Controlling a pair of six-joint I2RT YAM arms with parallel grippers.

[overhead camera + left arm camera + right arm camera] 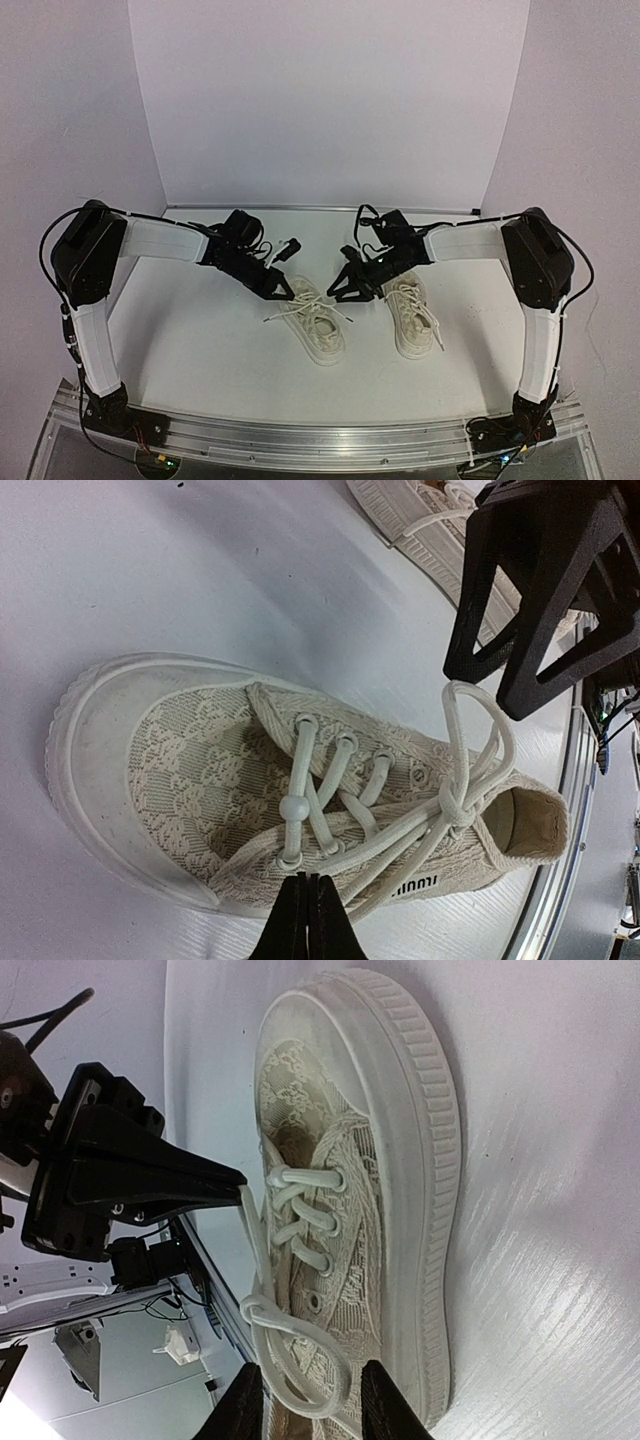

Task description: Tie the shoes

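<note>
Two cream-white shoes lie on the table, one in the middle (pixel 322 328) and one to its right (pixel 412 318). My left gripper (pixel 285 292) is at the middle shoe's (pixel 250 770) side, jaws shut (pixel 308 880). In the right wrist view a lace strand (pixel 247 1250) runs taut from the knot (pixel 252 1310) up to the left gripper's tip, so it looks shut on that lace. My right gripper (pixel 340 292) stands open (pixel 312 1375) with a lace loop (pixel 330 1380) lying between its fingers. In the left wrist view that loop (pixel 490 730) rises to the right gripper (pixel 530 610).
The second shoe (pixel 430 525) lies partly under the right gripper. White walls close in the back and sides of the table (pixel 200 340). An aluminium rail (pixel 330 440) runs along the near edge between the arm bases.
</note>
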